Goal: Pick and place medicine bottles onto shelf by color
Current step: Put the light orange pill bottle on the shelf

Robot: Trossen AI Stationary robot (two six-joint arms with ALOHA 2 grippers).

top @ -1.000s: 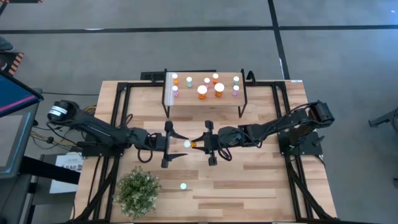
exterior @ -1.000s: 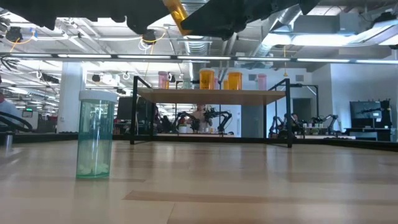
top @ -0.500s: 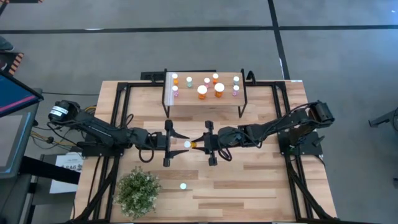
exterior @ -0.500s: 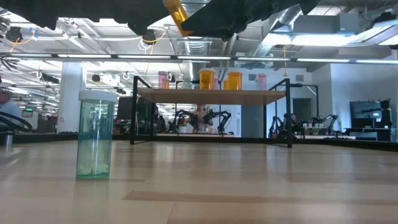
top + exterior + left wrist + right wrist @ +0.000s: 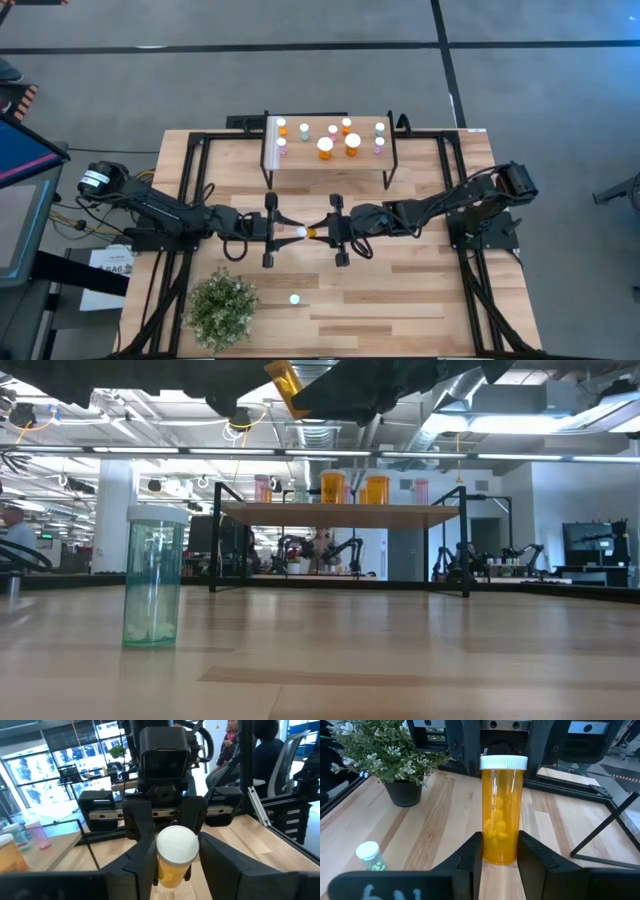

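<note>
An orange bottle (image 5: 502,810) is held clamped in the right gripper (image 5: 499,851) mid-table in front of the shelf (image 5: 328,160), with the left gripper (image 5: 272,230) closing around its cap

The bottle (image 5: 503,810) between the dark fingers (image 5: 470,855) is clear orange with a white cap and yellow pills inside. At about seven o'clock from it on the pale striped wood table (image 5: 435,827) stands a small pale green bottle (image 5: 370,856) with a white cap, and at about half past seven a green plant (image 5: 385,745) speckled with tiny white flowers sits in a black pot.

On the light-wood shelf (image 5: 300,156), orange, pink-purple and pale green bottles (image 5: 325,146) all wear white caps.
</note>
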